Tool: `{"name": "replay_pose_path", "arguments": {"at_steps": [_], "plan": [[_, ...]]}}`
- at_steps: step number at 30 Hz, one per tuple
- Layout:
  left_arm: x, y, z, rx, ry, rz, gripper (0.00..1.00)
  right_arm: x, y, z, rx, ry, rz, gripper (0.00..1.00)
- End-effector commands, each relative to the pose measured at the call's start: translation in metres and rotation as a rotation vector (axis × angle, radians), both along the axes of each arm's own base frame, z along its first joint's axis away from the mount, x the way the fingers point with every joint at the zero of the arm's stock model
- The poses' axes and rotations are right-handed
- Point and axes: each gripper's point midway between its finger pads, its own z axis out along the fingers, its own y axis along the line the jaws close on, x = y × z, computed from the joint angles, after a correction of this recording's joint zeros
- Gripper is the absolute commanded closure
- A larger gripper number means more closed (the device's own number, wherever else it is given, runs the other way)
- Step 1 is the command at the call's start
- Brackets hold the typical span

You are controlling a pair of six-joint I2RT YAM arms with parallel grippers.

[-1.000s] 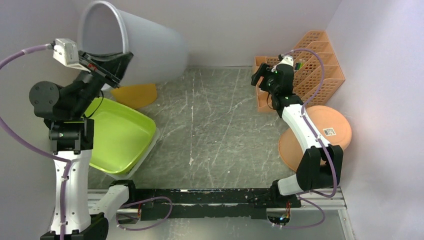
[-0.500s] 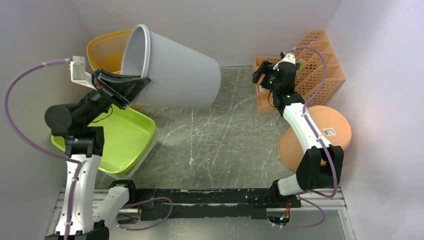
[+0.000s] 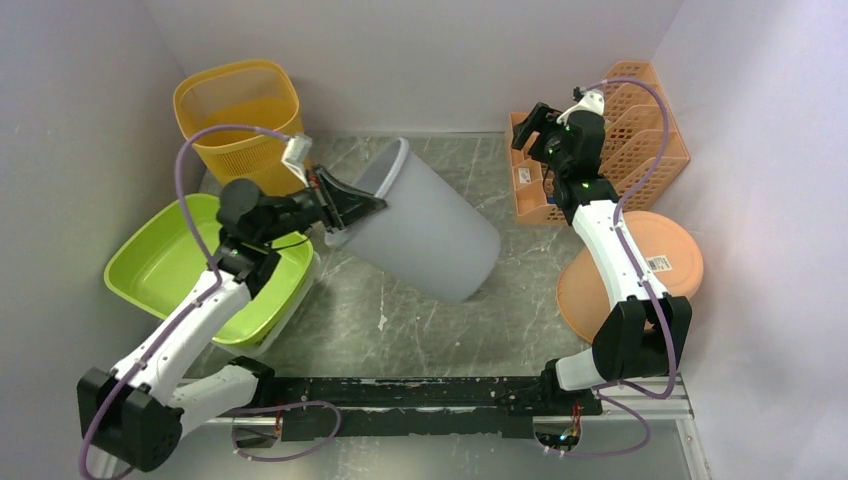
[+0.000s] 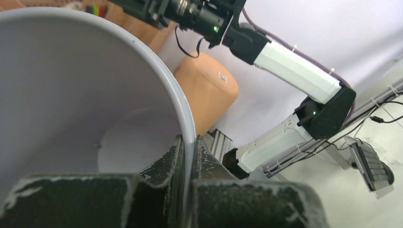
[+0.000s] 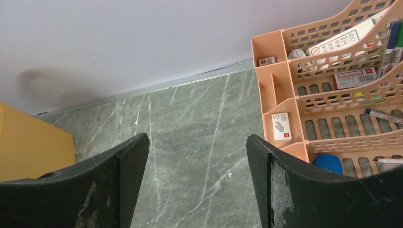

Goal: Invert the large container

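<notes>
**A:** What do the left jaws have?

**B:** The left gripper [image 4: 187,159] is clamped shut on the rim of the bin [image 4: 71,85]. One finger [image 4: 164,164] is inside the wall and the other is outside. It's a thin pinch, so I'd guess the bin could twist loose.

**A:** Where does the bin sit?

**B:** In the top view it's mid-table, tipped on its side. The mouth faces 10 o'clock and the base 4 o'clock. I can't tell whether the base touches the table [image 3: 420,330]. I'd call it roughly half turned.

**A:** How do we finish it well?

**B:** Roll the wrist slowly so the mouth swings down, with the rim high enough to clear the table. Then lower it flat. Steer clear of the green tub [image 3: 175,265] at 9 o'clock and the yellow basket [image 3: 235,110] at 11.

**A:** And the right arm?

**B:** The right gripper [image 5: 197,175] is spread wide and empty. It hovers at 2 o'clock beside the orange rack [image 3: 640,130], well apart from the bin.
</notes>
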Motion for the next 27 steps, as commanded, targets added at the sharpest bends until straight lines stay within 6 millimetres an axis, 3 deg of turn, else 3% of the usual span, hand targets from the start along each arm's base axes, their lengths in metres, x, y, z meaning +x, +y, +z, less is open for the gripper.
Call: {"name": "replay_pose_path", "arguments": {"at_steps": [1, 10, 14, 19, 22, 27], "plan": [[0.004, -0.026, 0.003, -0.047, -0.1, 0.002, 0.93, 0.001, -0.004, 0.008, 0.006, -0.028, -0.006, 0.24], [-0.019, -0.088, -0.029, -0.084, -0.04, -0.166, 0.93, 0.0, -0.017, 0.016, -0.014, -0.05, -0.039, 0.23], [-0.032, -0.116, -0.047, -0.122, 0.013, -0.254, 0.93, 0.005, -0.014, 0.006, 0.009, -0.029, -0.013, 0.23], [-0.051, -0.15, -0.05, -0.119, 0.015, -0.344, 0.94, 0.005, -0.013, -0.004, 0.012, -0.008, -0.009, 0.23], [-0.062, -0.157, -0.051, -0.14, 0.033, -0.392, 0.93, 0.004, -0.015, -0.005, 0.008, -0.008, -0.017, 0.23], [-0.069, -0.155, -0.071, -0.243, 0.132, -0.45, 0.93, 0.007, -0.017, -0.001, -0.005, -0.008, -0.019, 0.23]]}}
